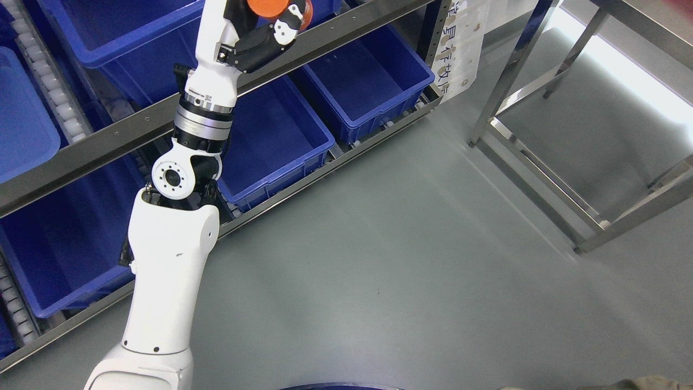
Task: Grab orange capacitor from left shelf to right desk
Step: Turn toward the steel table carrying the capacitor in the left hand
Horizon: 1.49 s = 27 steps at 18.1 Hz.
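Nearest to us, our left arm [162,281] rises from the bottom left edge, its white forearm leading up through a round elbow joint and a silver wrist ring toward the shelf. At the top edge our left hand [260,32] has its black-and-white fingers curled around the orange capacitor [270,7], which sits in the grasp just in front of the shelf's upper rail [108,135]; only its lower part shows, the rest being cut off by the frame. Behind the arm, blue bins [373,86] stand side by side on the lower roller level of the steel shelf, and more blue bins sit on the level above; the ones we can see into hold nothing visible. A white printed sheet [463,43] hangs on the shelf's right post. Between shelf and desk lies a smooth grey-green floor [390,254] with soft reflections. On the far right, the steel desk [547,162] shows its legs, low crossbars and part of its top, well apart from the hand. We cannot see our right arm.
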{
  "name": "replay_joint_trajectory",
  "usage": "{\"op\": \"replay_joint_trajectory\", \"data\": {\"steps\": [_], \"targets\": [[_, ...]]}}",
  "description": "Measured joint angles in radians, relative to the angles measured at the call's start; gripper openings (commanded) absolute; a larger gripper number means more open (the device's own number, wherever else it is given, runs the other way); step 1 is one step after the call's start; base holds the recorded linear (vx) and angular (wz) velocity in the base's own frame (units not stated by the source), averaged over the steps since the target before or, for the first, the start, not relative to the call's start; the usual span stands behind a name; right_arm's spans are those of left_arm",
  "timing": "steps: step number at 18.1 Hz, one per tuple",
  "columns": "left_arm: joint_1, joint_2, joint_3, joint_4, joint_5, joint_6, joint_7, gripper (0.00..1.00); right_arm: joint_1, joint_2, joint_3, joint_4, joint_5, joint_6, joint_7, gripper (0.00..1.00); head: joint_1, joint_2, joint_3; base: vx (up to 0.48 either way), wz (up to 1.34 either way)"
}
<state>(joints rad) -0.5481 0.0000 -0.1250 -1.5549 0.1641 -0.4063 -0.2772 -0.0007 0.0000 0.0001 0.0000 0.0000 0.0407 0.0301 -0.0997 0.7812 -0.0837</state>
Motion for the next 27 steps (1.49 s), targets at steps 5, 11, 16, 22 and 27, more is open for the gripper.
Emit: {"op": "replay_joint_trajectory", "data": {"steps": [5,11,16,22,27], "targets": [[-0.103,0.000,-0.047,0.069,0.017,0.036,0.000,0.03,0.001,0.000,0.000,0.000,0.000,0.000,0.000,1.00,0.0000,0.000,0.000,0.109,-0.33],[-0.187,0.000,-0.107,0.118,0.049,0.081,0.009,0.03,0.001,0.000,0.000,0.000,0.000,0.000,0.000,1.00,0.0000,0.000,0.000,0.162,-0.37],[-0.234,0.000,-0.150,0.142,0.071,0.151,0.014,0.03,0.004,0.000,0.000,0.000,0.000,0.003,-0.001,1.00,0.0000,0.000,0.000,0.204,-0.30],[-0.277,0.000,-0.198,0.159,0.081,0.208,0.016,0.03,0.002,0.000,0.000,0.000,0.000,0.004,-0.002,1.00,0.0000,0.000,0.000,0.236,-0.24],[-0.316,0.000,-0.245,0.167,0.095,0.260,0.016,0.03,0.001,0.000,0.000,0.000,0.000,0.000,-0.003,1.00,0.0000,0.000,0.000,0.246,-0.28]]}}
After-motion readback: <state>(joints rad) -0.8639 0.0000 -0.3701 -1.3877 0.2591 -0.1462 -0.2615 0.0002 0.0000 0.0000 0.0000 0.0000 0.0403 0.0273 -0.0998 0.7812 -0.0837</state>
